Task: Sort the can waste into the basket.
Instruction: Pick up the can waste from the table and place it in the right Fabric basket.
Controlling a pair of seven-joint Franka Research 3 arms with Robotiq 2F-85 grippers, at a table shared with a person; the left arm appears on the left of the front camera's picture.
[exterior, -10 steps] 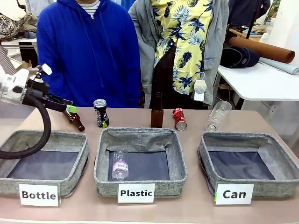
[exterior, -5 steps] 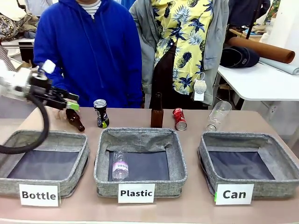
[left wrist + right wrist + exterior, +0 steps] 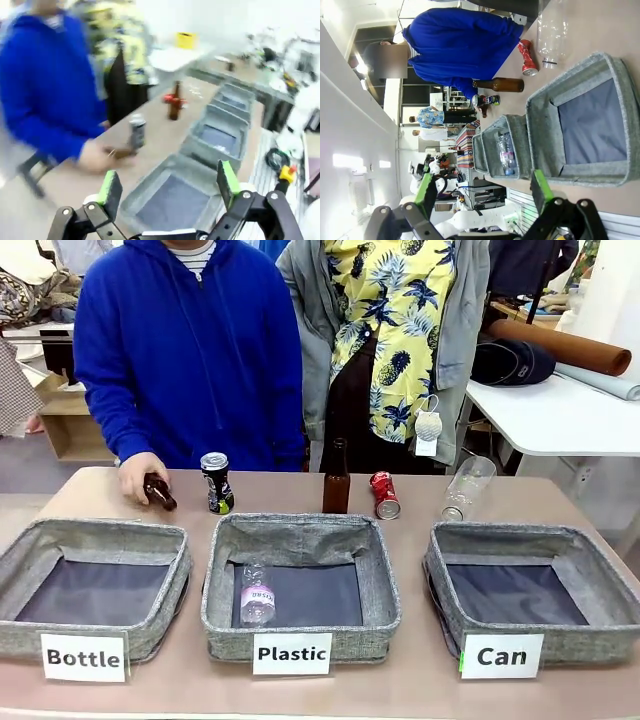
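Black can [image 3: 215,483] and red can [image 3: 384,494] — both stand outside the basket [image 3: 598,638]

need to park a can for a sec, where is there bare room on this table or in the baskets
Bare: inside the Can basket, inside the Bottle basket, the table right of the clear bottle. Crowded: the far row, hand, black can, upright brown bottle, red can.
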